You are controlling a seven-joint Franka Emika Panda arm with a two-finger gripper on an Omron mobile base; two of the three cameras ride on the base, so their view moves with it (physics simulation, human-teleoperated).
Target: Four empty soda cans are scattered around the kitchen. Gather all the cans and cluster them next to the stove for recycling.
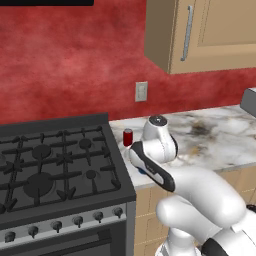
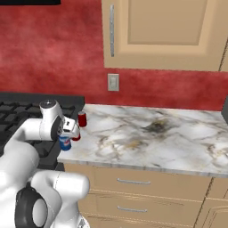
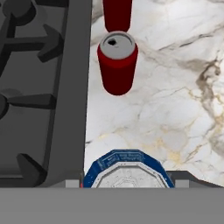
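Observation:
My gripper (image 2: 67, 133) is shut on a blue soda can (image 2: 65, 143) with a white band, held upright by its top. It is low over the marble counter (image 2: 147, 133), right beside the stove (image 2: 18, 111). In the hand view the can's silver top (image 3: 126, 175) sits between my fingertips, next to the stove's right edge (image 3: 70, 87). Two red soda cans stand on the counter just beyond it: one close (image 3: 117, 61), one farther back (image 3: 117, 13). In the left base view one red can (image 1: 128, 137) stands by the black stove (image 1: 50, 170), and my arm covers most of the blue can.
Marble counter (image 1: 220, 135) runs to the right, with a grey appliance corner (image 1: 249, 100) at its far end. A wall outlet (image 2: 113, 82) and upper cabinets (image 2: 169, 31) are above it, and drawers (image 2: 133, 182) are below.

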